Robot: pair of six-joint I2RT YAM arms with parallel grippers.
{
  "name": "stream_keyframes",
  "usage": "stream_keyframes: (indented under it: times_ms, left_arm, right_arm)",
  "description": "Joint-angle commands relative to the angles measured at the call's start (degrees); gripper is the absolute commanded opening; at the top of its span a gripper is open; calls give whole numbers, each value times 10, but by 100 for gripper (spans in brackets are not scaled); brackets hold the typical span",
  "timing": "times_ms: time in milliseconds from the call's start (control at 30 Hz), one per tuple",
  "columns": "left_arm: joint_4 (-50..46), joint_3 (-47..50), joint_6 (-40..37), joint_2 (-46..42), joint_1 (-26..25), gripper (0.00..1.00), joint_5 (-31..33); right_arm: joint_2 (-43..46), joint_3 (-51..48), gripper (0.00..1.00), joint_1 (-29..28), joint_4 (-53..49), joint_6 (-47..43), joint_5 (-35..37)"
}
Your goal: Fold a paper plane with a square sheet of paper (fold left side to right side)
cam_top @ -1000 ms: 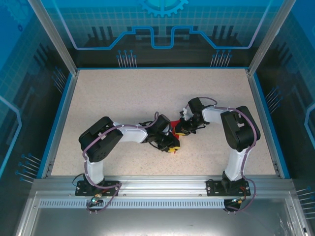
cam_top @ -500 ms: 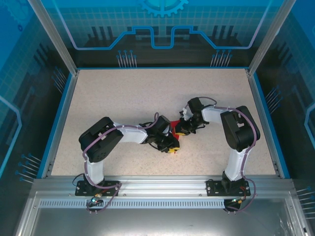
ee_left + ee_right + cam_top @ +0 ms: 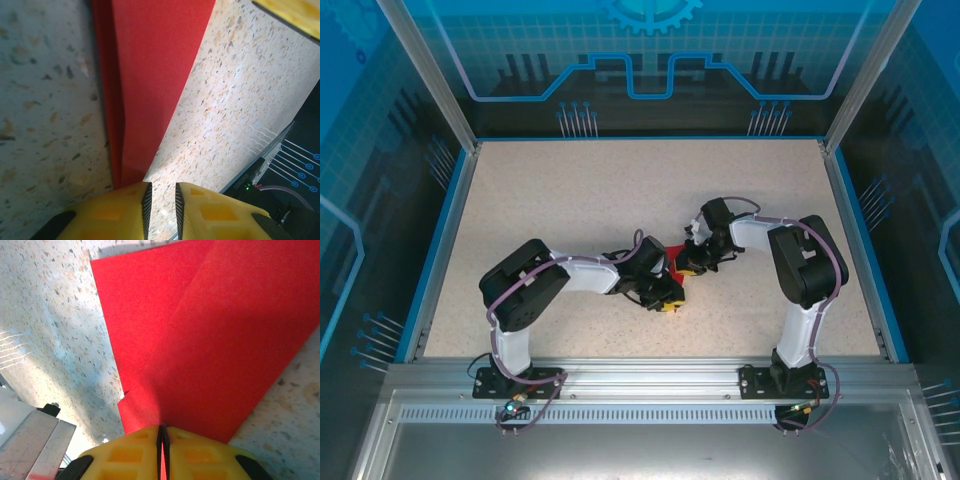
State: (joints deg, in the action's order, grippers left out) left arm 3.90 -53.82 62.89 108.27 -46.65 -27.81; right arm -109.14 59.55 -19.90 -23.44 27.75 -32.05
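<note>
The red sheet of paper lies folded on the speckled table between my two grippers. In the right wrist view the sheet of paper shows overlapping layers and a diagonal crease. My right gripper is shut on its near edge, and red shows in the slit between the jaws. In the left wrist view the paper narrows to a folded strip that runs under the left fingertip. My left gripper stands narrowly open with bare table in the gap. From above, the left gripper and the right gripper sit close together.
The table is walled by a blue rim and clear panels. A yellow finger of the other gripper shows at the top right of the left wrist view. Both forearms crowd the table's middle.
The left gripper has crept a touch to the left along the paper. The right arm and its grip have not moved.
</note>
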Motion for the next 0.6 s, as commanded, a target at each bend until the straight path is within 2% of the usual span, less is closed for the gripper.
stream_keyframes:
  times_ms: [0, 567]
  left_arm:
    - [-75, 28, -3, 1, -20, 23, -4]
    - [-91, 35, -3, -17, -30, 23, 6]
  right_arm:
    - [-28, 1, 13, -6, -16, -11, 51]
    - [-27, 5, 13, -5, -22, -12, 52]
